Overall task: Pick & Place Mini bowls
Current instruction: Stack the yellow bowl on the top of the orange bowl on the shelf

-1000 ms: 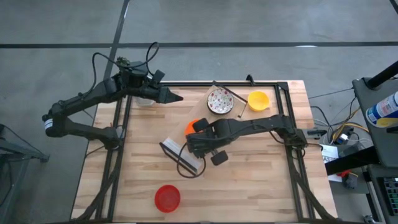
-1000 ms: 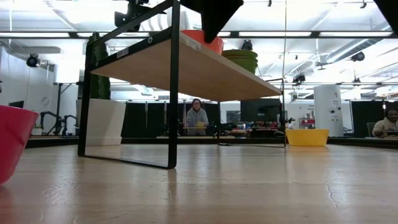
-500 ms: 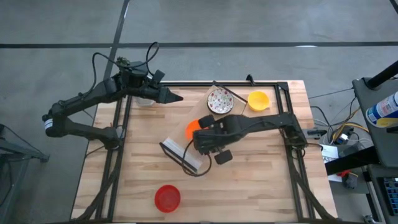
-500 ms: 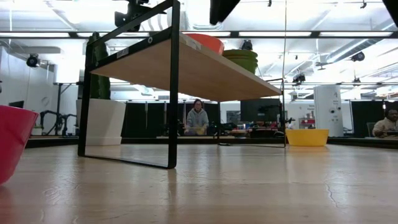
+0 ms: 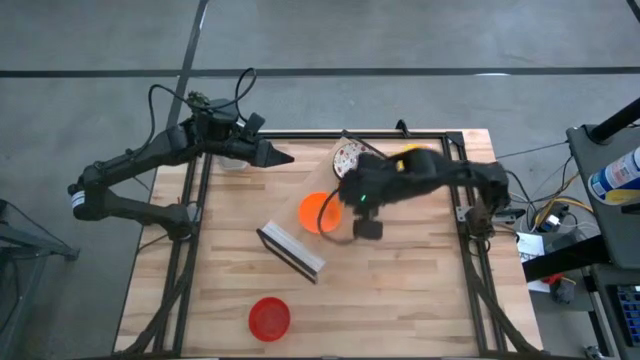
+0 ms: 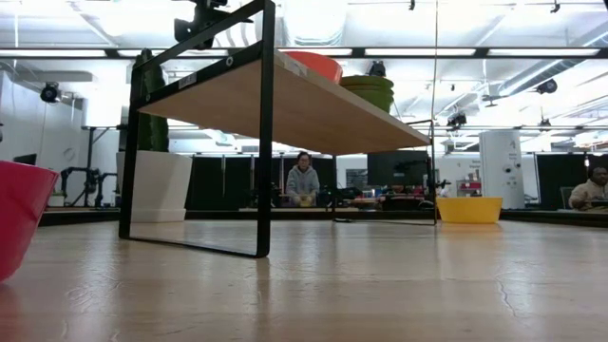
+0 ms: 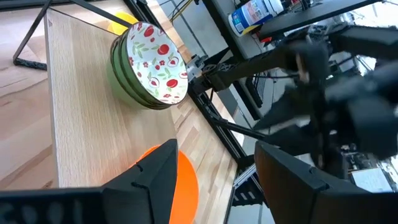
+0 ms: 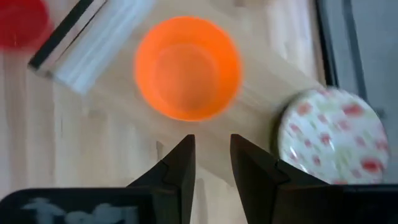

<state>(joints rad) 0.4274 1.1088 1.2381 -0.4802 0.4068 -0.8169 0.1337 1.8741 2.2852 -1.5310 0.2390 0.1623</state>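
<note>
Your right end effector (image 8: pixel 211 163), fingers apart and empty, hangs nearest; the round orange plastic mini bowl (image 8: pixel 188 67) lies at its 12 o'clock.

I could read no text, label, brand or number anywhere. The bottle (image 7: pixel 254 12) on the rack beside my table carried a label, but its printing was too small for me to make out.
</note>
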